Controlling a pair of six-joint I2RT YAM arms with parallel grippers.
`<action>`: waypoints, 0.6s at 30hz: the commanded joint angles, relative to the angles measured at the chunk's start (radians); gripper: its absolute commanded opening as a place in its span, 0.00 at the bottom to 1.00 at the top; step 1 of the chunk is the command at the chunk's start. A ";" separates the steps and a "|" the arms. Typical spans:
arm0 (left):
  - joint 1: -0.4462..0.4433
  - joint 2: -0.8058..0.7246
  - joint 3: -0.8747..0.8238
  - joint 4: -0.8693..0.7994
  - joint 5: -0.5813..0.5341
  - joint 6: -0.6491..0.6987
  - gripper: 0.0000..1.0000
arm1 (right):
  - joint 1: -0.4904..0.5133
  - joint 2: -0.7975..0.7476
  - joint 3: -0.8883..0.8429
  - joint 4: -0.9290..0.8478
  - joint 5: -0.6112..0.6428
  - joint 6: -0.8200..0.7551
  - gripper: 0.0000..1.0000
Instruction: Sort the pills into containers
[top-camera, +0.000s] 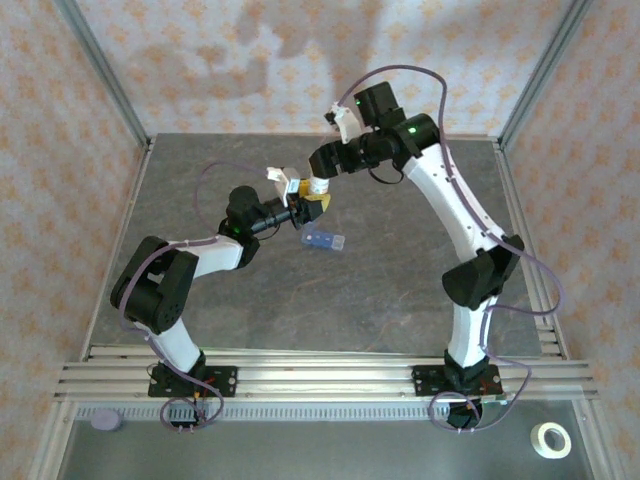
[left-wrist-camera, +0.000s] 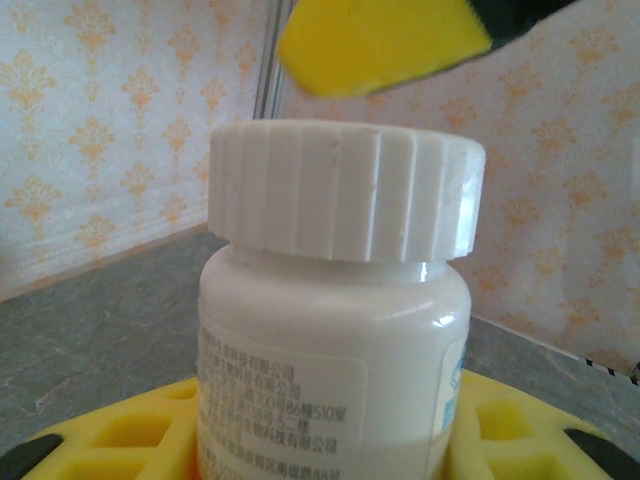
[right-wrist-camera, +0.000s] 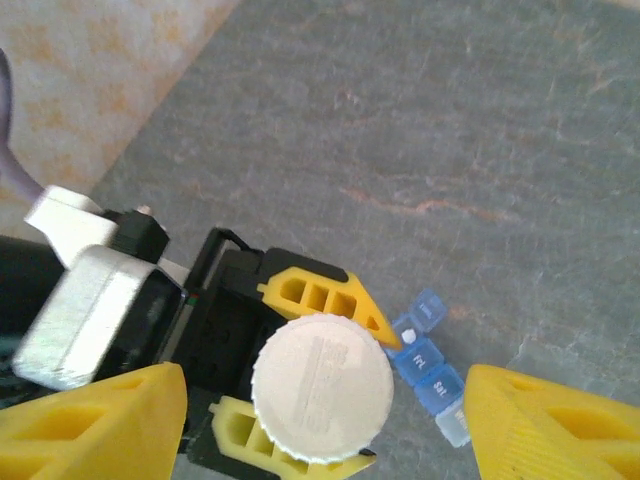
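Observation:
A white pill bottle (left-wrist-camera: 330, 340) with a ribbed cap (left-wrist-camera: 345, 190) stands upright in my left gripper (left-wrist-camera: 330, 445), which is shut on its body with yellow fingers (left-wrist-camera: 130, 430) on both sides. My right gripper (right-wrist-camera: 325, 400) hovers right above the cap (right-wrist-camera: 322, 388), open wide, its yellow fingers (right-wrist-camera: 90, 420) apart from the cap. The containers, a translucent blue pill-organiser strip (right-wrist-camera: 428, 365), lie on the table well below the held bottle. One compartment holds a small white pill (right-wrist-camera: 408, 328). From above, both grippers meet mid-table (top-camera: 312, 200) with the strip (top-camera: 323, 240) in front.
The grey table (top-camera: 400, 270) has open room to the left, right and front of the strip. Aluminium rails (top-camera: 320, 370) run along the near edge. A tape roll (top-camera: 549, 440) and a grey disc (top-camera: 106, 421) lie below the rails. Patterned walls enclose the back and sides.

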 joint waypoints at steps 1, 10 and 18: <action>-0.006 -0.014 0.028 0.054 0.028 -0.011 0.00 | 0.014 0.014 0.042 -0.072 0.014 -0.029 0.72; -0.005 -0.010 0.028 0.054 0.031 -0.010 0.00 | 0.022 0.026 0.042 -0.082 0.019 -0.028 0.56; -0.002 -0.010 0.032 0.057 0.027 -0.013 0.00 | 0.027 0.029 0.022 -0.083 0.030 0.005 0.39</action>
